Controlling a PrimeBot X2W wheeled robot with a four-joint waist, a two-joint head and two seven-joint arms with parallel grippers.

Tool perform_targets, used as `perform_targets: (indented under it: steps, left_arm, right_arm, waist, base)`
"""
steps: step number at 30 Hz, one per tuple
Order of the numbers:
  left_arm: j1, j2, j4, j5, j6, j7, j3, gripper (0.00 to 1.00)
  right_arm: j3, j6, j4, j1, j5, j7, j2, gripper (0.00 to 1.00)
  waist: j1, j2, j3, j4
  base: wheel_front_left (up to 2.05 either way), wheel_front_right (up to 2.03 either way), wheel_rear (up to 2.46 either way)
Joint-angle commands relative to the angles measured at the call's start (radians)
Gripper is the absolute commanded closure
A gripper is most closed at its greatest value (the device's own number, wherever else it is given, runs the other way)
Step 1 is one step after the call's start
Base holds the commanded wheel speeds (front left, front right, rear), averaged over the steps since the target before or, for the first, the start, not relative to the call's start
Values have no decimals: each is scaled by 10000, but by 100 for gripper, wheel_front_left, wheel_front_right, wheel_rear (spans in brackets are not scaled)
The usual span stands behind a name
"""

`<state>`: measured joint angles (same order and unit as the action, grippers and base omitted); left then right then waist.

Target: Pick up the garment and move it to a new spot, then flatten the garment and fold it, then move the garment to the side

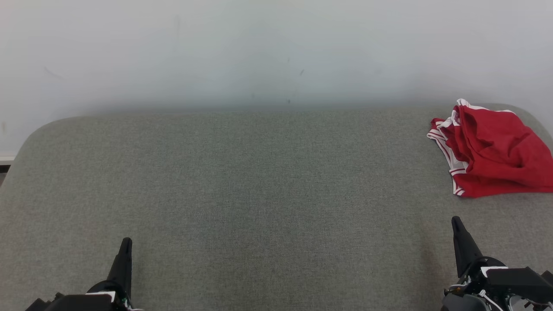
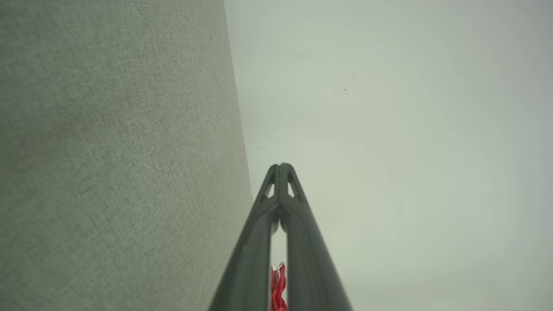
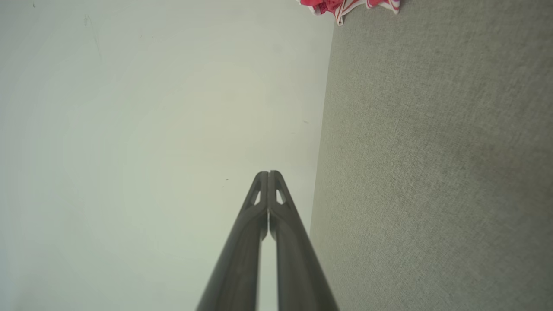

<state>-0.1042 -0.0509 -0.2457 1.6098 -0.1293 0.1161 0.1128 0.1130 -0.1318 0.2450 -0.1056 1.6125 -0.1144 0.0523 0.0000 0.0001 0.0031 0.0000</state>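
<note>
1. Left gripper (image 1: 125, 246), near left: fingers (image 2: 300, 242) closed, tips meeting, nothing held between them.
2. Right gripper (image 1: 457, 224), near right: fingers (image 3: 287, 242) likewise closed tip to tip, holding nothing.
3. Grey fabric surface (image 1: 268, 181): lies under both grippers and runs back to the pale wall (image 1: 276, 52).
4. Red garment (image 1: 497, 151), white-trimmed and crumpled: rests at the far right of the surface, beyond the right gripper, well apart from the left.
</note>
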Motion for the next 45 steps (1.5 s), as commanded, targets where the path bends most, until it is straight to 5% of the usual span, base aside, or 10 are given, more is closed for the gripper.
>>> perform_targets:
  steps: [1,45]
  left_arm:
    - [-104,18,-5,54,-33,3,35,100]
    - [-98,18,0,53,-32,0,32,100]
  right_arm:
    - [24,21,7,-75,11,-14,-24,100]
    - [31,21,6,-72,0,-23,-28,100]
  waist:
    - [0,-1,0,0]
    - [0,-1,0,0]
  base:
    - [0,0,0]
    - [0,0,0]
